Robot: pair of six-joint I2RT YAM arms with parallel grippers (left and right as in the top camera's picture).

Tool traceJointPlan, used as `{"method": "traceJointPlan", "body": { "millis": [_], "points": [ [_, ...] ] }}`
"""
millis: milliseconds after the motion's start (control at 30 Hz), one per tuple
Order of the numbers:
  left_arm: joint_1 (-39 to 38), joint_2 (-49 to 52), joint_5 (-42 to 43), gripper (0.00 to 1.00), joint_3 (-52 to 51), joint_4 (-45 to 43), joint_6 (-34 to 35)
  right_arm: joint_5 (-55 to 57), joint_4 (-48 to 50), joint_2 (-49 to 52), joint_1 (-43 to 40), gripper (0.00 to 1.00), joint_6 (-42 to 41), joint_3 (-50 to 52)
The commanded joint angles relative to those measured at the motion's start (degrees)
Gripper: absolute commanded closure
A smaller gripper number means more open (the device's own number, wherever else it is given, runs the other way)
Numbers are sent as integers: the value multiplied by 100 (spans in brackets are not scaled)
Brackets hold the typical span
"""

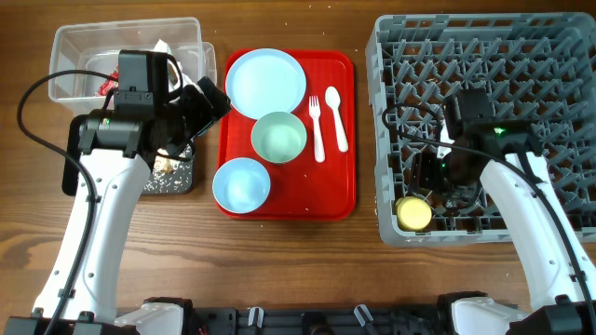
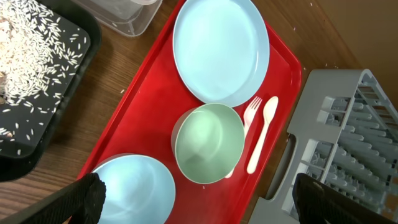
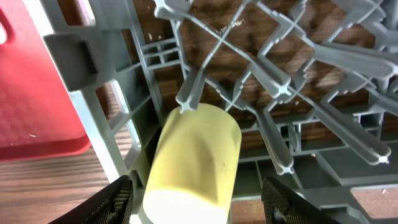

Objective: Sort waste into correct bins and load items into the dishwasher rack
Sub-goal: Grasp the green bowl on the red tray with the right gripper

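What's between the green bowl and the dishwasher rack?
The white fork and spoon, side by side on the red tray, fork nearer the green bowl, spoon nearer the dishwasher rack. The overhead view shows it.

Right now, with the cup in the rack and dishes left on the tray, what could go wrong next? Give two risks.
1. The cup sits by a peg, below the open right gripper; a knock might tip it.
2. The fork and spoon lie close beside the green bowl; the right gripper, reaching for the bowl, could knock them.
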State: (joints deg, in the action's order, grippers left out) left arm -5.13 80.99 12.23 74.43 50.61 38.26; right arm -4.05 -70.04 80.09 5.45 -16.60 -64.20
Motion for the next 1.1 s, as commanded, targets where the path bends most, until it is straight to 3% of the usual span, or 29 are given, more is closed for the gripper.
{"method": "traceJointPlan", "body": {
  "millis": [0, 67, 100, 167, 267, 300, 400, 433, 500, 533, 633, 667, 700, 800, 933, 1067],
  "points": [
    [11, -28, -59, 2, 57, 4, -50, -55, 83, 55, 22, 33, 13, -160],
    [11, -28, -61, 2, 57, 0, -50, -807, 227, 52, 22, 35, 601, -636],
    [11, -28, -63, 2, 57, 0, -50, -1510, 356, 52, 28, 43, 986, -870],
    [11, -28, -131, 2, 57, 2, -48, -3143, 874, 52, 212, 48, 1963, -1305],
    [11, -28, -142, 5, 57, 7, -48, -4336, 1904, 52, 1239, 35, 3359, -1416],
    [11, -28, -142, 6, 57, 9, -48, -4365, 2308, 52, 1759, 25, 3453, -1416],
    [11, -28, -144, 6, 57, 136, -50, -4192, 2979, 52, 2518, 21, 3449, -1416],
    [11, -28, -142, 6, 57, 160, -50, -4192, 3082, 52, 2629, 32, 3447, -1419],
    [11, -28, -144, 6, 57, 155, -48, -4192, 3171, 52, 2651, 85, 3438, -1416],
    [11, -28, -144, 6, 57, 155, -50, -4194, 3213, 52, 2651, 96, 3429, -1416],
    [11, -28, -144, 6, 57, 155, -50, -4192, 3362, 52, 2651, 95, 3244, -1416],
    [11, -28, -144, 6, 57, 155, -50, -4192, 3377, 52, 2651, 16, 3215, -1416],
    [11, -28, -144, 6, 57, 155, -50, -4192, 3436, 52, 2651, 1, 3108, -1416],
    [11, -28, -142, 6, 57, 155, -48, -3919, 3541, 55, 2651, 1, 2774, -1416],
    [11, -33, -142, 0, 59, 155, -55, -2170, 3550, 55, 2651, 0, 1565, -1416],
    [15, -122, -138, 0, 81, 164, -953, -975, 3591, 105, 2651, 0, 57, -1388]
  ]
}}
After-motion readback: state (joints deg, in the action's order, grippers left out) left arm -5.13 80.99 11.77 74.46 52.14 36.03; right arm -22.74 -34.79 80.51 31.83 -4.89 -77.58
